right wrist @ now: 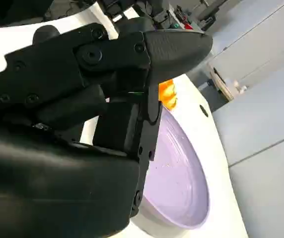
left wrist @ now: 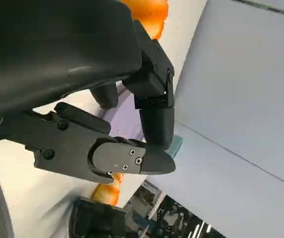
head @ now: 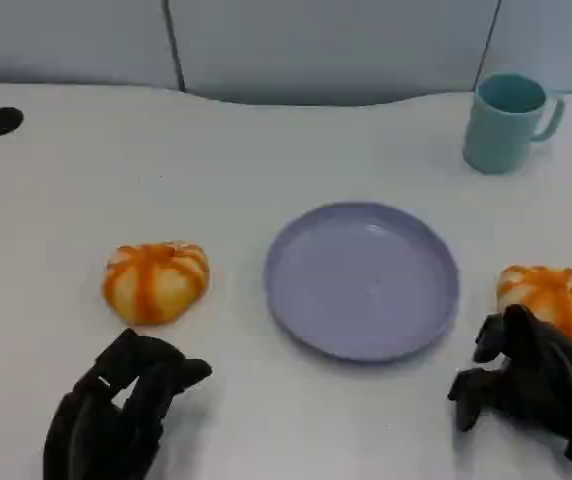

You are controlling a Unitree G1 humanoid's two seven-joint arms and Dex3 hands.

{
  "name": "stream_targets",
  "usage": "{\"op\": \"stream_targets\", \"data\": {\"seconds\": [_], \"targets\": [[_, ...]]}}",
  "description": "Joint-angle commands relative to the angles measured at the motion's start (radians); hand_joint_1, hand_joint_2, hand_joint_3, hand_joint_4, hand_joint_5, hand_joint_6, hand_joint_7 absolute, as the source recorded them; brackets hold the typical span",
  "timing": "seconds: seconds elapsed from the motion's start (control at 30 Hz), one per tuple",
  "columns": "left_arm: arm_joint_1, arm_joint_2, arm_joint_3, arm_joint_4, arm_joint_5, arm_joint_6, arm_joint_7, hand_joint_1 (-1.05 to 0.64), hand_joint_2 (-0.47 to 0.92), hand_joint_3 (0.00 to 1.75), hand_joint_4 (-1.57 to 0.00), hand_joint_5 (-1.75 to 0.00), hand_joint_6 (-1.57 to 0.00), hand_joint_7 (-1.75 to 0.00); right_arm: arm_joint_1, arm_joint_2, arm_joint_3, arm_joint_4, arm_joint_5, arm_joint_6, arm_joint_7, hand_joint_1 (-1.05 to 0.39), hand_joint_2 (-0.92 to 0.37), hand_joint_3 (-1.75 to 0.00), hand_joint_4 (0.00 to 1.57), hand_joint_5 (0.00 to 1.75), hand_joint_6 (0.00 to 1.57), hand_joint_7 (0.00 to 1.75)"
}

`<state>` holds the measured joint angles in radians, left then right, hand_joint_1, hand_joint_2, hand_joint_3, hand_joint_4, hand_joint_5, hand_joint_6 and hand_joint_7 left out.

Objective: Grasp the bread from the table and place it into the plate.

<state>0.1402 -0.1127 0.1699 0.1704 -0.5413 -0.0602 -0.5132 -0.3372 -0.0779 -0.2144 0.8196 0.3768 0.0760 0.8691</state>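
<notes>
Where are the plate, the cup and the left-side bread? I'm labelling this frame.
plate (head: 296,300): head view, bare left part of its rim.
cup (head: 501,125): head view, middle of its teal wall.
left-side bread (head: 155,281): head view, centre of its top.

head: looks down on table (head: 266,160) | wrists: close behind each robot hand | shared: plate (head: 362,280)

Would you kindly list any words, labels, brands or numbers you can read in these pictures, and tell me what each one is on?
None: no readable text on the plate, the mug, either bread, the table or either hand.
Background clutter in the wrist views is too blurred to read.
</notes>
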Motion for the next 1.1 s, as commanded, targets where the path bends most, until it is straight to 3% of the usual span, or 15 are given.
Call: {"op": "stream_targets", "data": {"seconds": [0.03,0.9,1.03,1.1], "targets": [[0.008,0.017,0.009,-0.025,0.001,0.004,0.008,-0.61,0.92,0.24,-0.68,-1.64,-0.6,-1.31,0.012,-0.02,0.003,-0.001,-0.006,0.006,-0.006,-0.52,-0.92,-0.29,1.57,0.76,1.57,0.51],[0.011,0.015,0.016,-0.048,-0.002,0.015,0.014,-0.63,0.92,0.21,-0.68,-1.64,-0.58,-1.37,0.006,-0.014,0.003,0.014,0.004,0.007,0.002,-0.52,-0.92,-0.29,1.57,0.75,1.57,0.5],[0.003,0.04,0.015,-0.058,0.049,-0.086,-0.019,-0.65,0.92,0.27,-0.61,-1.61,-0.56,-1.21,0.006,-0.004,0.006,0.011,0.002,0.006,-0.009,-0.53,-0.92,-0.26,1.57,0.76,1.57,0.5],[-0.001,0.043,0.014,-0.055,0.053,-0.119,-0.027,-0.62,0.92,0.28,-0.56,-1.56,-0.57,-1.05,0.006,-0.003,0.007,0.011,0.001,0.006,-0.01,-0.53,-0.92,-0.26,1.57,0.76,1.57,0.5]]}}
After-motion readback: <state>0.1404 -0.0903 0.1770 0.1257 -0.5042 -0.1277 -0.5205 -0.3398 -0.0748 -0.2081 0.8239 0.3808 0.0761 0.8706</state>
